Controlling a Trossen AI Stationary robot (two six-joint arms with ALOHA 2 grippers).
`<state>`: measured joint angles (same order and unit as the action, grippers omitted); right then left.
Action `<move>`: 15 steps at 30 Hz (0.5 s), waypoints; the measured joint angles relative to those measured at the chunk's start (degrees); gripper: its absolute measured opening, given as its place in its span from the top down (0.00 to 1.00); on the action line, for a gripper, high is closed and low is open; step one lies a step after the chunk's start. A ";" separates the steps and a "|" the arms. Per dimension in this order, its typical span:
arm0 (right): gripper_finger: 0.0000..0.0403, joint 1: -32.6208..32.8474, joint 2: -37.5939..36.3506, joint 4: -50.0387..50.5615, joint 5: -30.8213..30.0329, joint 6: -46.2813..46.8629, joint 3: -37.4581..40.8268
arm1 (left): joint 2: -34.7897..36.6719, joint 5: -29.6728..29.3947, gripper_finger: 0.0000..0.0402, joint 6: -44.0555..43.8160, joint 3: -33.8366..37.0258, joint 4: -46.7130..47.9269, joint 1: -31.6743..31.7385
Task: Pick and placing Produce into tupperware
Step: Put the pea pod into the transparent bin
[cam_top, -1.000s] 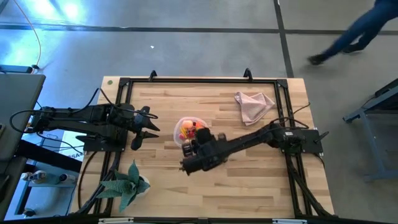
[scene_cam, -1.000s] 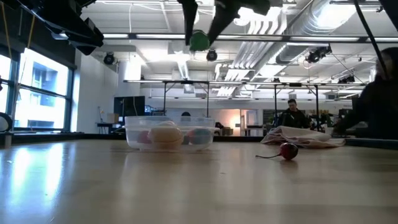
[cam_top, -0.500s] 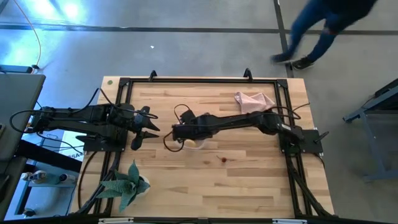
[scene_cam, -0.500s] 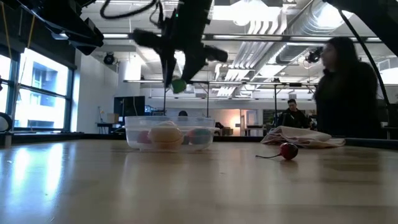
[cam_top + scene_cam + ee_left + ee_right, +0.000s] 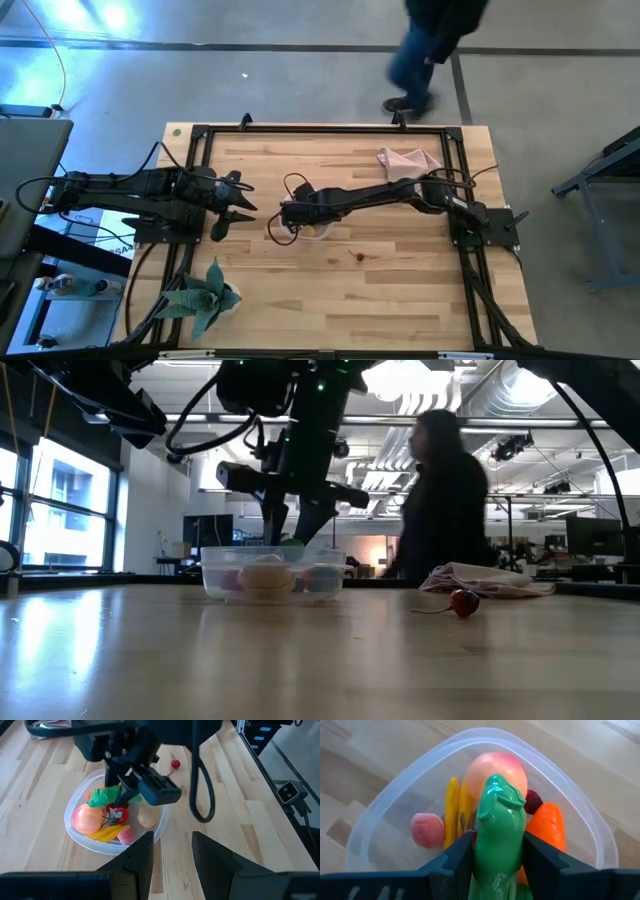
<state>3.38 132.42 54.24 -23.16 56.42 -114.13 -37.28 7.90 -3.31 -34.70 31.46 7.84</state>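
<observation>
The right gripper (image 5: 293,214) hangs over the tub (image 5: 318,230) near the table's (image 5: 400,290) middle, seen from above; its arm reaches in from the right edge. The left gripper (image 5: 232,205) waits well to the left, apart from the tub. A red berry (image 5: 359,256) lies on the bare wood to the right of the tub, a pink cloth (image 5: 407,167) sits near the far right corner, and a green leafy plant (image 5: 205,293) stands at the near left. A person (image 5: 432,45) walks past beyond the far edge.

At table height, the right gripper (image 5: 291,538) hangs just above the tub (image 5: 272,572), which holds pale and pink pieces. The berry (image 5: 463,602) rests to its right, before the cloth (image 5: 488,580).

From the left wrist, that gripper's fingers (image 5: 139,860) stand parted with nothing between them. Ahead, the right gripper (image 5: 131,790) grasps a green pepper (image 5: 106,796) over the tub (image 5: 159,828).

From the right wrist, the fingers (image 5: 458,856) are clamped on the green pepper (image 5: 499,835), directly above the tub (image 5: 385,817). Inside lie a peach (image 5: 495,766), yellow pieces (image 5: 452,810), a carrot (image 5: 547,827) and a pink lump (image 5: 427,829).
</observation>
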 joint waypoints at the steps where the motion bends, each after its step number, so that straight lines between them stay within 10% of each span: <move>1: 0.67 0.00 0.00 -0.63 0.10 -0.28 0.43 | 0.00 -0.01 0.70 0.00 0.00 0.00 0.01; 15: 0.67 0.00 0.00 -1.37 -0.44 -1.04 0.68 | 0.02 -0.01 0.70 -0.01 -0.01 0.00 0.00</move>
<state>3.38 132.42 52.87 -23.59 55.38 -113.45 -37.26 7.89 -3.33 -34.71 31.46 7.84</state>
